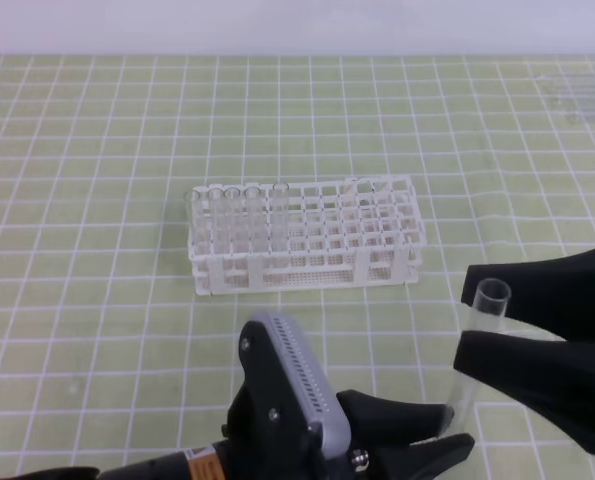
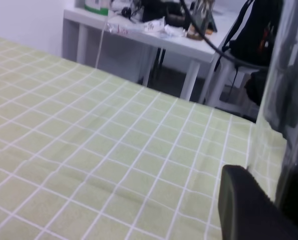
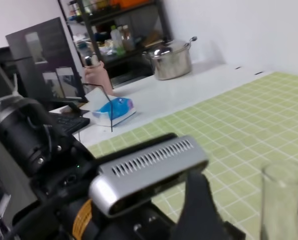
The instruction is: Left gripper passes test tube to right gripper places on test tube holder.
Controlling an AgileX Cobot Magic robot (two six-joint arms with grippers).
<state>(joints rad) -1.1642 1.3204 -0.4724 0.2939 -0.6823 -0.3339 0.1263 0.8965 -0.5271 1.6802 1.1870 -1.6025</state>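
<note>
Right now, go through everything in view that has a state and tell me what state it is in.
left gripper: shut on the test tube's lower end.
test tube: upright, empty, open rim on top.
right gripper: open, fingers either side of the test tube's upper part.
test tube holder: standing on the mat, several tubes in its left end, most holes free.

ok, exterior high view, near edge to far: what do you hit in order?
left claw gripping the test tube's bottom → test tube upright between the right claw fingers → white test tube holder with tubes in it
</note>
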